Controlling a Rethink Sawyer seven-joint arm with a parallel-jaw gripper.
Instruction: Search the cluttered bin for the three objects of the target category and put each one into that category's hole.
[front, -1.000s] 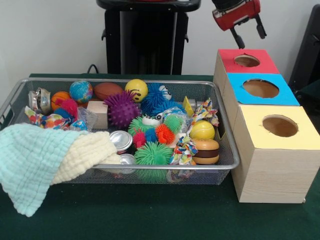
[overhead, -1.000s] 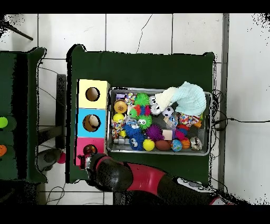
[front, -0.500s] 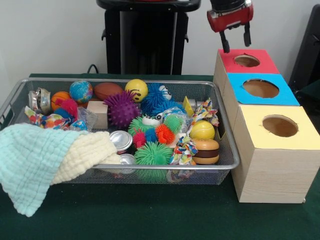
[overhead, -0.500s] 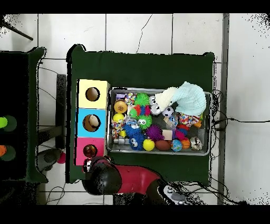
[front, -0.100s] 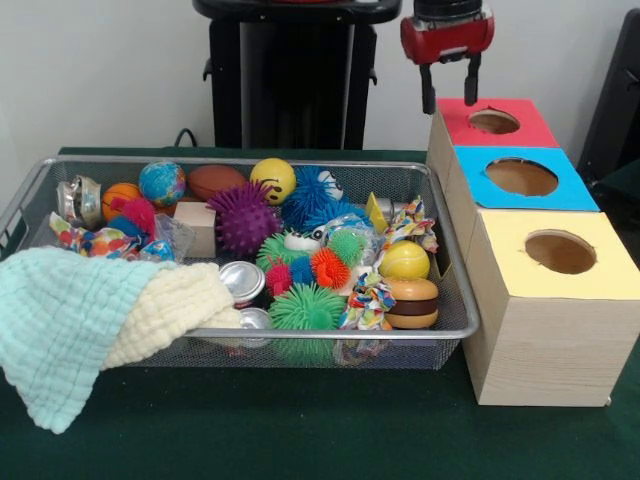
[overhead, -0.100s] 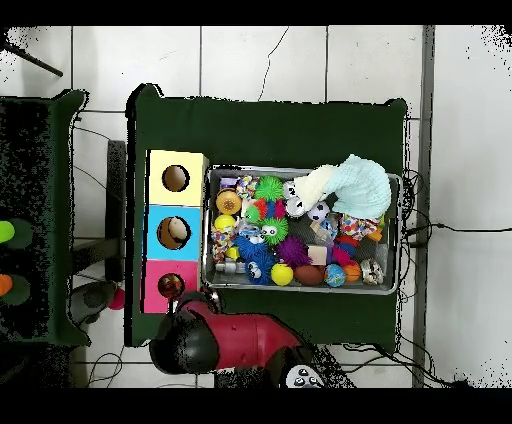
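My gripper (front, -0.100s: 449, 94) hangs open and empty at the far left corner of the red-topped box (front, -0.100s: 525, 122), above table height. The overhead view shows the red arm (overhead, -0.100s: 235, 338) by that box (overhead, -0.100s: 155, 277), between it and the bin. The wire bin (front, -0.100s: 330, 334) holds spiky balls such as a purple one (front, -0.100s: 245, 218) and a green one (front, -0.100s: 305, 308), a yellow ball (front, -0.100s: 404, 260), a toy burger (front, -0.100s: 412, 303), metal cans (front, -0.100s: 242, 281) and a wooden block (front, -0.100s: 198, 225). A pale folded towel (front, -0.100s: 85, 320) drapes over its front left corner.
Three wooden boxes stand in a row beside the bin, each with a round hole: red, blue (front, -0.100s: 565, 190) and yellow (front, -0.100s: 605, 272). In the overhead view the bin (overhead, -0.100s: 401, 236) lies right of the boxes. The black pedestal (front, -0.100s: 290, 70) rises behind the bin.
The gripper has swung from above the red box's middle to its left corner, closer to the bin. It stays open and empty. Nothing in the bin moved.
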